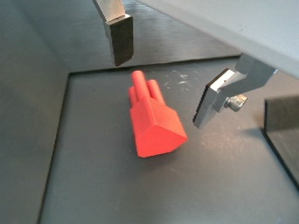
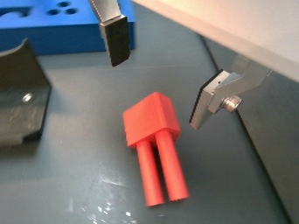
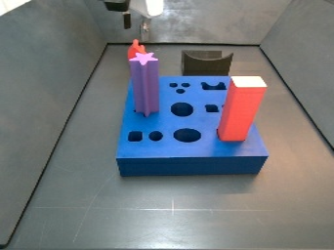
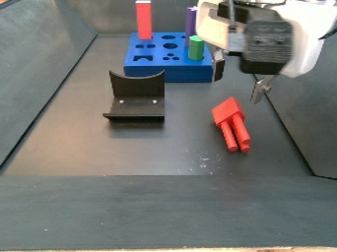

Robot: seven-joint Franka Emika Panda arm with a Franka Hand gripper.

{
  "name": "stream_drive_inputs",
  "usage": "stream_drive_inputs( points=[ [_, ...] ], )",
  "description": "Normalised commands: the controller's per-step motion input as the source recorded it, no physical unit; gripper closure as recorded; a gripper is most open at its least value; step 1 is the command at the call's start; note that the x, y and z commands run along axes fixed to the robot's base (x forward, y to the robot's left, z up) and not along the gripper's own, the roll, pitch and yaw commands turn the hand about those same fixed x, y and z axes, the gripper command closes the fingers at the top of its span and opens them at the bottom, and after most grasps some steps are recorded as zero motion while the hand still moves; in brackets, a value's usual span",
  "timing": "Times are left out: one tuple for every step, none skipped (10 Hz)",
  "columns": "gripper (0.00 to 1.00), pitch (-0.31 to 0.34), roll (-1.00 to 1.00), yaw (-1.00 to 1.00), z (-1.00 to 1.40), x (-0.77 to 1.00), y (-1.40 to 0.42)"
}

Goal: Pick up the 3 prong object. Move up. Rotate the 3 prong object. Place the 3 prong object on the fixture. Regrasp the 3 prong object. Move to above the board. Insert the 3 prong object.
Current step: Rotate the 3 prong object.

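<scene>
Gripper w/ fingers apart, empty, above 3 prong object flat on floor.

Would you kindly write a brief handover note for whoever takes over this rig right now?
Claw: open, empty, hovering above the 3 prong object.
3 prong object: lying flat on the floor, beside the fixture, not touching it.
Fixture: empty, in front of the board.
Done: three other pieces already in the board; the object is not yet grasped.
Left: pick up, lift, rotate, set on fixture, regrasp, move above board, insert.
</scene>
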Motion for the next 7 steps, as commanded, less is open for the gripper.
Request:
stream_drive_inputs(
  points=[
    [0.0,-0.017,0.01,1.0,-0.03,0.04,0.0],
    [0.0,-0.019,0.01,1.0,-0.03,0.04,0.0],
    [0.0,-0.02,0.01,1.0,-0.03,0.04,0.0],
    [0.0,-0.023,0.01,1.0,-0.03,0.04,0.0],
    [0.0,-0.025,0.01,1.0,-0.03,0.04,0.0],
    [0.0,-0.028,0.01,1.0,-0.03,0.04,0.0],
    [0.0,-0.031,0.01,1.0,-0.03,0.04,0.0]
  ],
)
